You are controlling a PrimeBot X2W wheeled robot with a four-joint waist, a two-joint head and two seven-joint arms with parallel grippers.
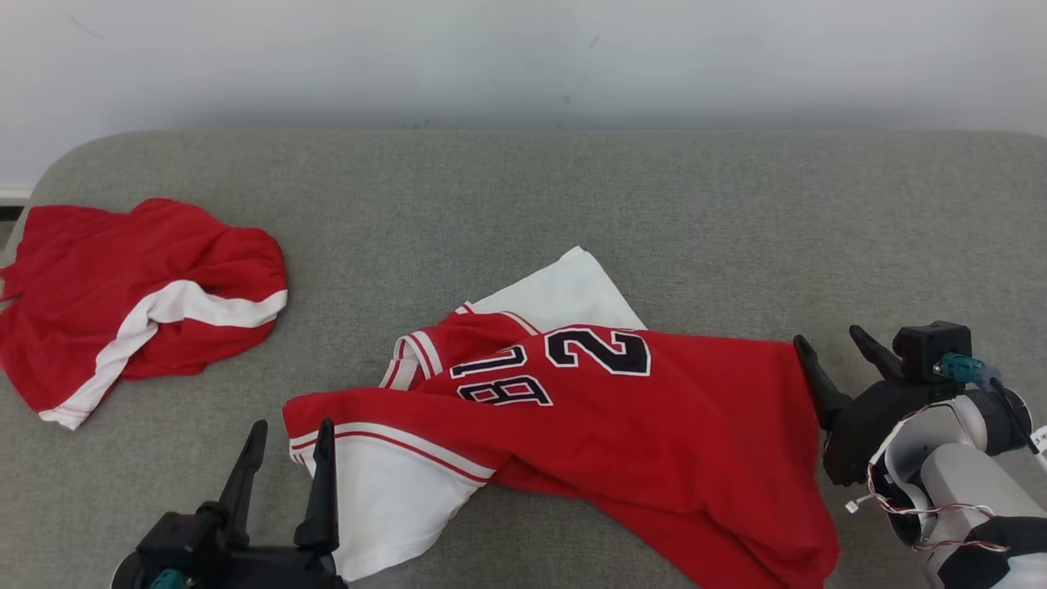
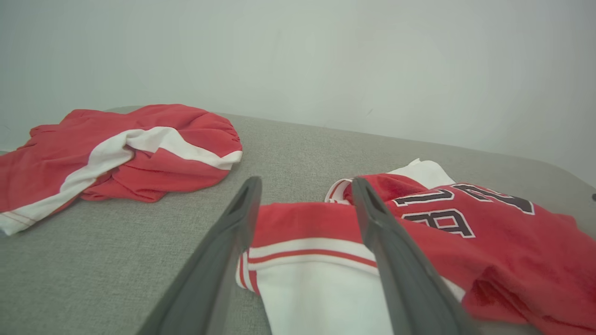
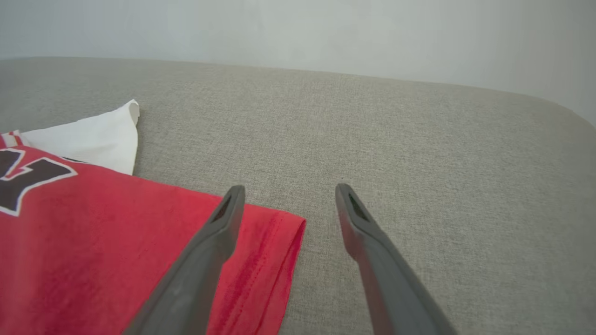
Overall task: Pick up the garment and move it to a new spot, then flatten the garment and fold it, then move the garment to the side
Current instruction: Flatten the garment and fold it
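Observation:
The garment is a red jersey with white panels and black numbers, lying crumpled near the front middle of the grey cushioned surface. My left gripper stands open at the jersey's left end. In the left wrist view the left gripper has a finger on either side of the red-and-white striped hem of the garment, above it. My right gripper is open beside the jersey's right edge. In the right wrist view the right gripper has its left finger over the red hem corner of the garment.
A second red cloth with a white stripe lies bunched at the far left of the surface, also seen as the striped cloth in the left wrist view. A pale wall backs the surface. Bare grey fabric stretches behind and to the right.

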